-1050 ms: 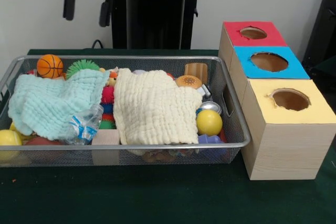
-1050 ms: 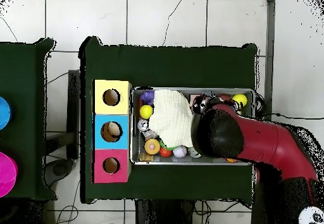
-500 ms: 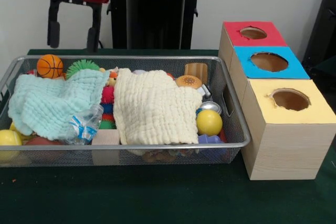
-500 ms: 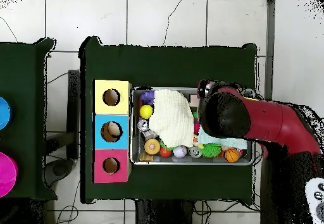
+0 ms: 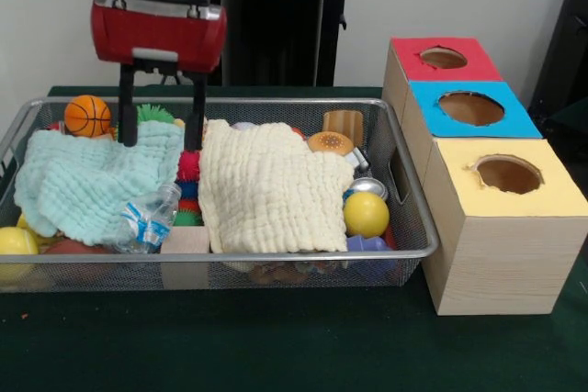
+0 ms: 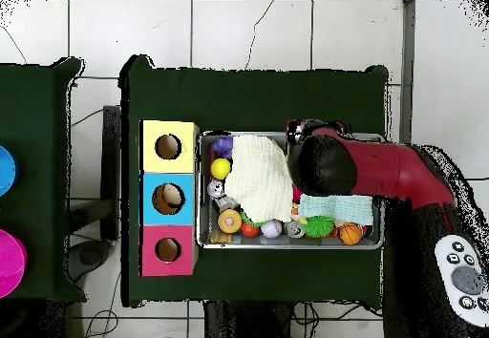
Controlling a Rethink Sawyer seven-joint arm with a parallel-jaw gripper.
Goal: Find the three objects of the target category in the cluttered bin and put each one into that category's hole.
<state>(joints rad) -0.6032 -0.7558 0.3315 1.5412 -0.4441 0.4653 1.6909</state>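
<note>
Open, empty jaws [image 5: 157,133] hang over the wire bin [image 5: 404,218], a mint cloth [image 5: 87,181] beneath them and a cream cloth [image 5: 271,185] beside, while overhead the arm [image 6: 382,177] hides them.

A dark green counter [image 5: 276,346] carries two things. A wire mesh bin [image 5: 404,199] sits on it toward the left in the front view, its long side facing the camera. Just beside the bin's right end stands a row of three wooden boxes, each with a round hole in its coloured top: the yellow box [image 5: 514,254] nearest the camera, the blue box [image 5: 432,121] behind it, the red box [image 5: 404,61] farthest back. In the overhead view the counter [image 6: 258,95] shows bare green cloth above and below the bin [image 6: 199,200].
</note>
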